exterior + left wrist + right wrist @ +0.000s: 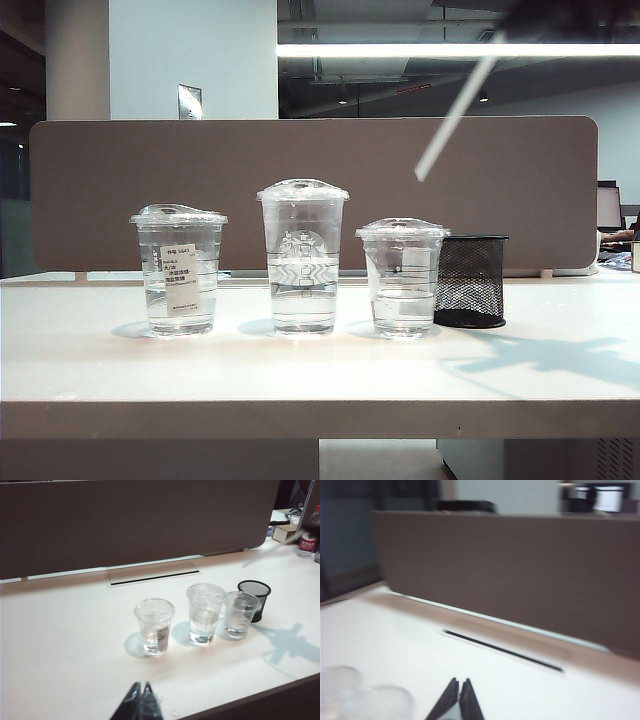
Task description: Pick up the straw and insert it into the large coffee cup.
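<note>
Clear glossy plastic cups (303, 262) — black, seemingly metal mesh holder (471, 281).

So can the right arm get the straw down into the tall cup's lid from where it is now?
Probably yes. The straw hangs tilted in the shut right gripper, higher than and to the right of the large coffee cup, with nothing between them.

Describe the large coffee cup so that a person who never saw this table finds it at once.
On the white table, in front of the brown partition, three clear lidded cups stand in a row beside a black mesh pen holder. The large coffee cup is the middle one. It is the tallest, with a faint round logo instead of a white label.
</note>
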